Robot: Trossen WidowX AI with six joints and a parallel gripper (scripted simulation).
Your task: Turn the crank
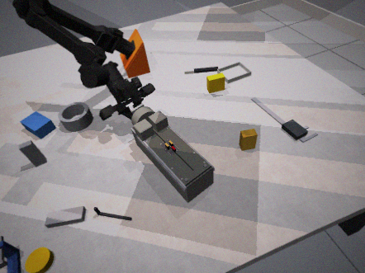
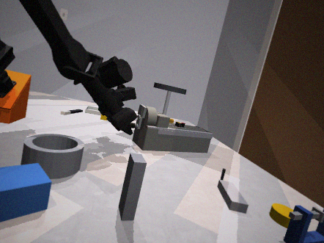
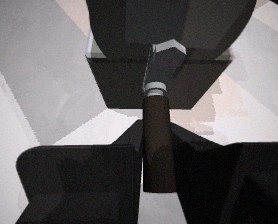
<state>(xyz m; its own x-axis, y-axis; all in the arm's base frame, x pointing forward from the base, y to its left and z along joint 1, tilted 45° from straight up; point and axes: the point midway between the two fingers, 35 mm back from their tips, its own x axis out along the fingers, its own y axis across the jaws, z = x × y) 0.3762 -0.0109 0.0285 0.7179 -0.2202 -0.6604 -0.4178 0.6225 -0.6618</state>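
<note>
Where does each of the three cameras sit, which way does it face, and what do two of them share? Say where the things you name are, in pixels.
Top: high above the table [image 1: 289, 212], facing down at a slant; most of the arm [image 1: 92, 57] shows, pincer [image 1: 131, 106] included.
Exterior: low, near table height, facing across the blue block [image 2: 22, 192] towards the crank machine [image 2: 176, 141]; part of the arm [image 2: 70, 53] shows.
Wrist: on the arm's end, facing along the pincer [image 3: 150, 124] at the crank handle [image 3: 158, 135]; only its dark fingers show.
Top and exterior share the grey ring.

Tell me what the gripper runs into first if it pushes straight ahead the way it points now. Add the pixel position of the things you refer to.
Past the dark handle [image 3: 158, 145] already between its fingers, the gripper [image 3: 150, 124] would likely meet the machine's crank end: the crank arm [image 3: 165, 65] or the grey body [image 3: 125, 85] behind it. Depth leaves the order unclear.
</note>
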